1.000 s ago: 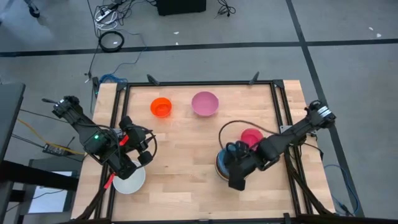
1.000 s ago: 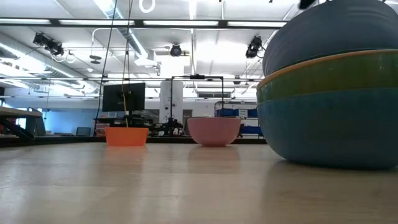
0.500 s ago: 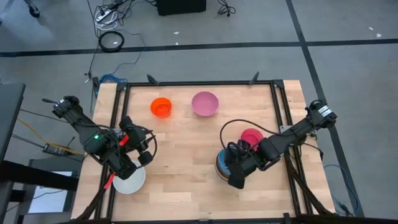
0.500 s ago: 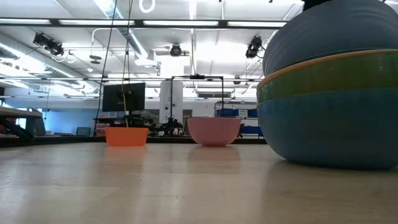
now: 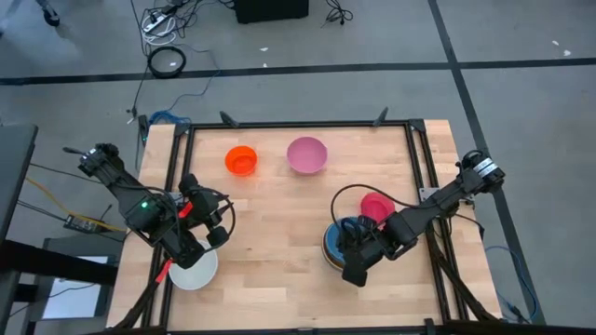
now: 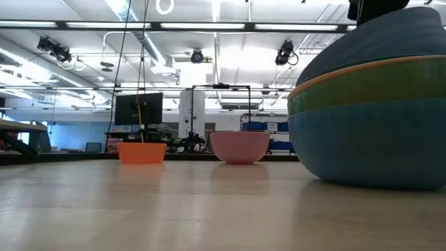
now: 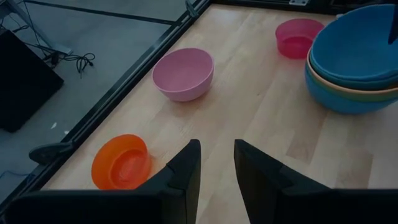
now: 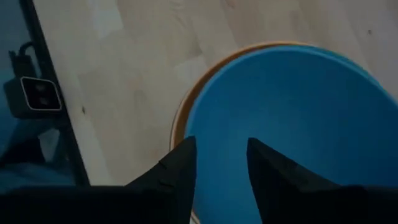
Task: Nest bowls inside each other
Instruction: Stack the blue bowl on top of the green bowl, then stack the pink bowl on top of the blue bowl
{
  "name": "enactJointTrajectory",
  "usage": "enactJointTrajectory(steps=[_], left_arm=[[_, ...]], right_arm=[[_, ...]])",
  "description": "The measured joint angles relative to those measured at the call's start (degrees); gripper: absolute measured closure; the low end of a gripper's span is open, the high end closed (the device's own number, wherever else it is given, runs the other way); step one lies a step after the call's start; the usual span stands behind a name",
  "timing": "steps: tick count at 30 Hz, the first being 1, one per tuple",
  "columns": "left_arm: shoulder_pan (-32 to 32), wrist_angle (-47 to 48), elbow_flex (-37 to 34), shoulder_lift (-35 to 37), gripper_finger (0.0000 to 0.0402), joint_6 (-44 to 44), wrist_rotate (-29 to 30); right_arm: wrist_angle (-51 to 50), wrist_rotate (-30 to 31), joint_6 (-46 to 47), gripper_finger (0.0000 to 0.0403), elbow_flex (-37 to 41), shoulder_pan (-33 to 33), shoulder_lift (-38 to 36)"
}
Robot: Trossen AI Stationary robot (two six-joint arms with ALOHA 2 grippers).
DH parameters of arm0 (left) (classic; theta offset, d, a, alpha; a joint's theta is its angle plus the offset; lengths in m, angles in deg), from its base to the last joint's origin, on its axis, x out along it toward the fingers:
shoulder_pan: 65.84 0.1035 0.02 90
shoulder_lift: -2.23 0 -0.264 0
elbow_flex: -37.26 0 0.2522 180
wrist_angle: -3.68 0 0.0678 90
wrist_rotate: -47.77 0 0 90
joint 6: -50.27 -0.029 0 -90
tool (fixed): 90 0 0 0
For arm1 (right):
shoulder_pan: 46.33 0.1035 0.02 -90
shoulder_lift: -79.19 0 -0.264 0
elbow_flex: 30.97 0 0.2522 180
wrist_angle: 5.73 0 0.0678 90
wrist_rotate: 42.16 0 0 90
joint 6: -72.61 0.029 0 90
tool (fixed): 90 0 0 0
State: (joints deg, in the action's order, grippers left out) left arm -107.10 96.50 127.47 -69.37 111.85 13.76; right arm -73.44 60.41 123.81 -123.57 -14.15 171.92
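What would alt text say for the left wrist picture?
Two dark fingers of the left gripper stand apart over a wooden table. Beyond lie an orange bowl, a pink bowl, a magenta bowl and stacked blue bowls.

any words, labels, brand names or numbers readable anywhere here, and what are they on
None can be read.
The bowls carry no print: the orange bowl, the pink bowl, the magenta bowl and the blue stack are plain.
The monitor in the room behind is too far off to read.

Right gripper [image 5: 354, 249] apparently parted; left gripper [image 5: 207, 223] waits.
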Motion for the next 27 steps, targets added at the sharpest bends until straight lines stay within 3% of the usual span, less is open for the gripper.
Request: enactJointTrajectory(steps=[11, 14, 17, 21, 27], left_arm=[[0.0, 0.0, 0.0, 0.0, 0.0296, 0.0, -0.1], [0.0, 0.0, 0.0, 0.0, 0.0296, 0.0, -0.1], [0.0, 0.0, 0.0, 0.0, 0.0296, 0.0, -0.1], [0.0, 0.0, 0.0, 0.0, 0.0296, 0.0, -0.1], [0.0, 0.0, 0.0, 0.0, 0.0296, 0.0, -0.1]], right_arm=[[2.1, -0.7, 2.7, 0.0275, 2.6, 1.6, 0.0], [2.0, 4.2, 0.0, 0.0275, 1.9, 1.6, -0.3], [2.4, 13.3, -7.0, 0.0276, -0.2, 0.5, -1.5], [2.5, 17.8, -18.0, 0.0276, -1.1, -6.8, -1.4], [9.8, 13.3, -32.2, 0.0273, -1.1, -23.1, -1.0]])
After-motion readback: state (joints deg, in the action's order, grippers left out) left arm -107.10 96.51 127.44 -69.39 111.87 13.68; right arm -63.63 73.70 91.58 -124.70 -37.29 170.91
